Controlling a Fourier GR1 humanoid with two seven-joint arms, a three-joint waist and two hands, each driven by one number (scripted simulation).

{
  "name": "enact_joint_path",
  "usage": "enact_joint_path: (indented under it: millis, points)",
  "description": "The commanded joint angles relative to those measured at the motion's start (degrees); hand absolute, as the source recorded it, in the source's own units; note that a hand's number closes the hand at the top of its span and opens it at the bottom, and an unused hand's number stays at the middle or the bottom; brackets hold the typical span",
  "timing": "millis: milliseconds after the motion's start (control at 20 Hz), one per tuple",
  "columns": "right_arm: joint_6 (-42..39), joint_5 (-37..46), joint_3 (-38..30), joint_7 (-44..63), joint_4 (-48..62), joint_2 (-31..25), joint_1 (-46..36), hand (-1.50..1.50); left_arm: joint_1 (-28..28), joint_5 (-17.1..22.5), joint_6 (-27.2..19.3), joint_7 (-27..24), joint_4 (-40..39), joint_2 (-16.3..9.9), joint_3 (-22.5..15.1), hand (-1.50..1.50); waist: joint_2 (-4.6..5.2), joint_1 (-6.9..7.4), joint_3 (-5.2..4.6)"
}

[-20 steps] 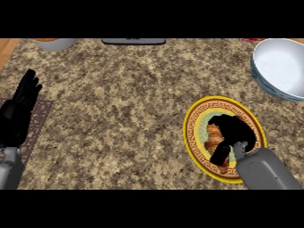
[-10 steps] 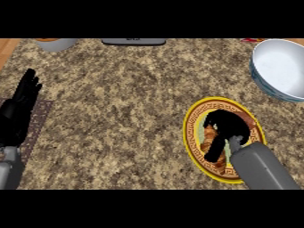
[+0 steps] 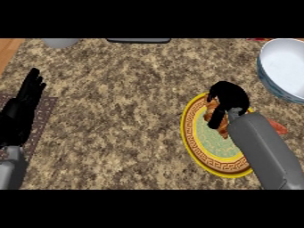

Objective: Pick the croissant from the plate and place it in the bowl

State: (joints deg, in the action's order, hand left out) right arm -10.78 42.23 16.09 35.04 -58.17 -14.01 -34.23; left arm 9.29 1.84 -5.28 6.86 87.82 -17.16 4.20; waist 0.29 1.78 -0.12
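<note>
Right hand (image 3: 228, 97) fingers curl round the croissant (image 3: 215, 115) over the plate (image 3: 195, 133); judged light, flaky, crushable, best held mid-body.

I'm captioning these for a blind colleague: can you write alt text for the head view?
The robot's right hand curls its fingers round a croissant over a yellow-rimmed plate on a speckled counter. A white bowl sits at the upper right, holding nothing. The left hand rests open at the left edge.
</note>
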Motion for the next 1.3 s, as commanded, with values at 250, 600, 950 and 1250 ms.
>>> enact_joint_path:
  millis: [250, 600, 950, 1250]
  points:
    - [10.5, 8.8, -0.9, -0.3, 5.9, 0.2, -11.1, 1.50, 0.4, -2.4, -1.9, 1.0, 0.4, 1.1, -0.3, 0.00, -0.32, -1.44, 0.12]
    - [16.7, 13.2, -5.3, 7.3, -5.6, -6.2, -19.0, 1.50, -1.8, -0.7, -0.7, 0.2, 0.0, 0.3, 1.7, 0.00, -0.99, -2.65, 0.07]
    - [12.8, 11.7, -12.0, 10.1, -12.8, -10.1, -17.0, 1.50, -3.1, -1.8, -0.5, 1.3, 3.1, 1.3, 0.7, 0.00, -0.49, -1.79, 0.11]
    - [18.0, 7.2, -19.5, -1.9, -6.0, -13.5, -13.4, 1.50, -1.0, -1.1, 1.5, 1.0, 1.0, 0.2, 2.5, 0.00, -0.26, -1.53, 0.13]
